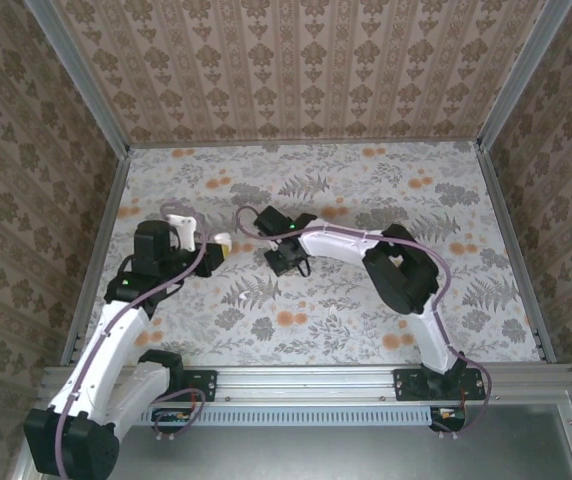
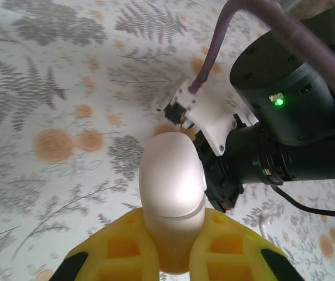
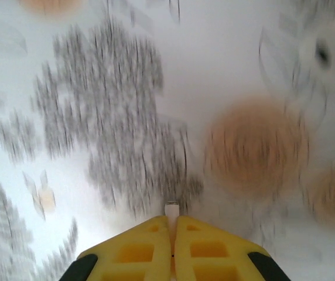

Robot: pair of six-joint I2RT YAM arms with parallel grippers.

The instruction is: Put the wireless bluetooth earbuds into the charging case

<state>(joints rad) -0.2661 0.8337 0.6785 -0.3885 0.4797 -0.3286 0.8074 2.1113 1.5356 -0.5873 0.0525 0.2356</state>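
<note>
Left gripper (image 2: 174, 225), jaws pinching white case (image 2: 172, 184); right gripper (image 3: 172, 222), jaws pressed on tiny white earbud (image 3: 171, 209); both near middle of floral table (image 1: 386, 185).

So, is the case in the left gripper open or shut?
Open, it seems: the case in the left gripper has its lid flipped up.

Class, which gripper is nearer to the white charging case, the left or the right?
Left. The left gripper grips the charging case between its fingers; the right gripper is off to the case's right, shut on a tiny white earbud.
</note>
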